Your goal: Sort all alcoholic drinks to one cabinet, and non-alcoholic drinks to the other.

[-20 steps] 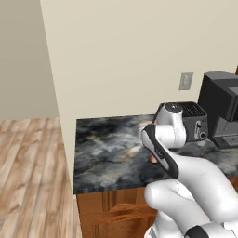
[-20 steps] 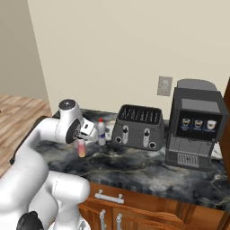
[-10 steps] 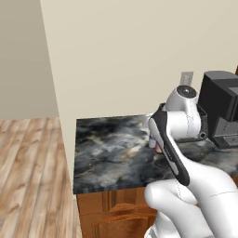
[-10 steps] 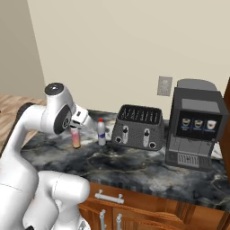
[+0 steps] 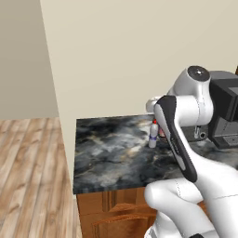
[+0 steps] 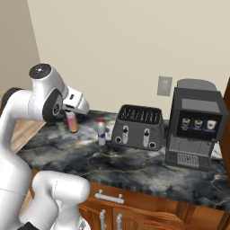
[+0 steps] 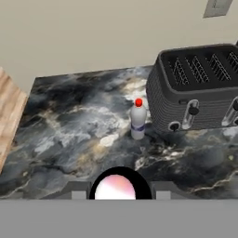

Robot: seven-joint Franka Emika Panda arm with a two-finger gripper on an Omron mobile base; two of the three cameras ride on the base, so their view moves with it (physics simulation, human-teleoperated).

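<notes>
My gripper (image 6: 71,112) is shut on a pink drink can (image 6: 72,124) and holds it upright, just above the left part of the dark marble counter (image 6: 134,166). In the hand view the can's round pink top (image 7: 120,185) sits between my fingertips. A small white bottle (image 6: 102,132) with a red cap and blue label stands on the counter to the right of the can, close to the toaster; it also shows as the white bottle (image 5: 153,135) and the white bottle (image 7: 137,119). The cabinet is in view below the counter.
A dark grey four-slot toaster (image 6: 138,127) stands mid-counter, with a black coffee machine (image 6: 194,129) to its right. A wall outlet (image 6: 164,85) is above them. The counter's left end (image 5: 76,158) drops to wooden floor (image 5: 28,176). Wooden drawers (image 6: 134,206) run below.
The arm has risen and swung a little left, carrying the pink can up off the counter. The white bottle has stayed in place.
</notes>
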